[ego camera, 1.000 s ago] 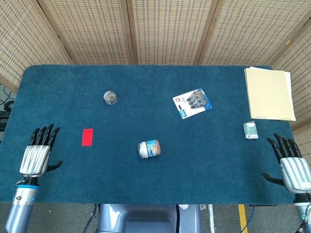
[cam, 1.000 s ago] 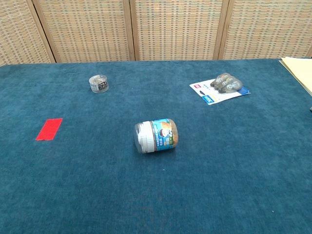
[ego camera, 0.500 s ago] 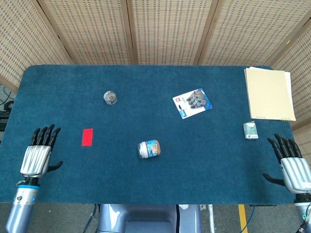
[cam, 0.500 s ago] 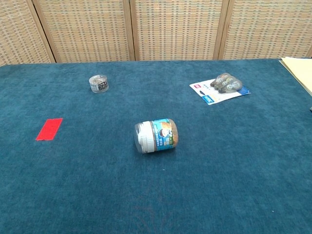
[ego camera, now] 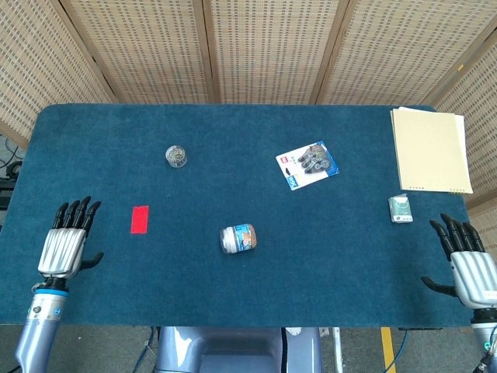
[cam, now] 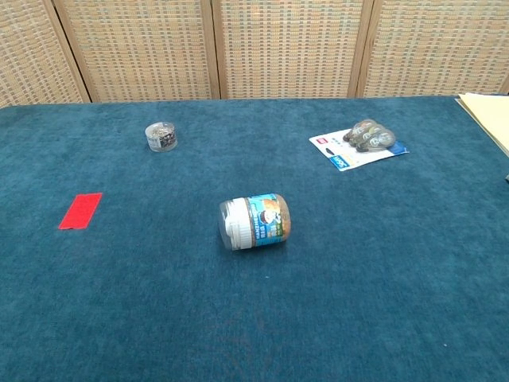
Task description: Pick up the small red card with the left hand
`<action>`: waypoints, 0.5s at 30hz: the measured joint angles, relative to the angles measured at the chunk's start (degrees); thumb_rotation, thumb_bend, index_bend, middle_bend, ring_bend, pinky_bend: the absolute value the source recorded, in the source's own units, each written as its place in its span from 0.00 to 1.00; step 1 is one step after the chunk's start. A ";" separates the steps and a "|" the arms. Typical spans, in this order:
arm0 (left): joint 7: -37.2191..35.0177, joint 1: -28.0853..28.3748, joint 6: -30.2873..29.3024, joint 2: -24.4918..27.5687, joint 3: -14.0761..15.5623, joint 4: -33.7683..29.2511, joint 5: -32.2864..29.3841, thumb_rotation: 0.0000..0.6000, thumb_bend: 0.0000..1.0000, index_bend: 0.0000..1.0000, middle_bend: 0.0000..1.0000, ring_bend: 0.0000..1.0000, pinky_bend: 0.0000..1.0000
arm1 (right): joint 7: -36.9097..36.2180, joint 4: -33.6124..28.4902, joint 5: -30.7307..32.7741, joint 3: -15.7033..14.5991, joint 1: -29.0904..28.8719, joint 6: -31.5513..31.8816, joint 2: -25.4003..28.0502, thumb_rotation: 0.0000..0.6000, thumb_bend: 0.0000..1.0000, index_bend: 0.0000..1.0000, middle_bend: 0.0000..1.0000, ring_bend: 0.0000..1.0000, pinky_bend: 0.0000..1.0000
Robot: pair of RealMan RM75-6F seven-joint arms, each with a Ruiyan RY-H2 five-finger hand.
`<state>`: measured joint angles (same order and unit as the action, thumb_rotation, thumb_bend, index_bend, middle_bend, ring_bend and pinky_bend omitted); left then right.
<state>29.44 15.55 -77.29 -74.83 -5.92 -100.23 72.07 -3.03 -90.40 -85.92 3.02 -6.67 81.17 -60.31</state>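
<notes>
1. Small red card (ego camera: 140,219): flat on the blue table (ego camera: 233,287), near the left hand (ego camera: 64,246).
2. Left hand: fingers apart, empty.
3. Right hand (ego camera: 470,266): likewise spread, seemingly empty.
4. Both hands appear in the head view only.
5. Toppled jar (cam: 254,222): label clearer from the chest view.

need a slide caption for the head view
Both open hands, left hand and right hand, hover over the table's near edge, red card untouched.
</notes>
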 measured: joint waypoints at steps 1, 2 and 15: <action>0.08 0.30 0.42 -0.25 -0.14 0.40 -0.22 1.00 0.25 0.02 0.00 0.00 0.00 | -0.03 0.03 0.05 0.03 -0.05 -0.07 -0.02 1.00 0.05 0.00 0.00 0.00 0.00; 0.12 0.52 0.75 -0.44 -0.23 0.63 -0.39 1.00 0.25 0.02 0.00 0.00 0.00 | -0.05 0.05 0.06 0.06 -0.07 -0.07 -0.03 1.00 0.05 0.00 0.00 0.00 0.00; 2.27 5.31 6.78 -4.47 -2.53 5.86 -5.84 1.00 0.26 0.02 0.00 0.00 0.00 | -1.14 0.20 0.25 0.19 -0.08 -0.19 0.26 1.00 0.05 0.00 0.00 0.00 0.00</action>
<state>31.71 20.86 -70.51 -79.30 -8.44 -94.37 66.23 -4.17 -90.20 -85.67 3.21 -6.75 80.98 -60.04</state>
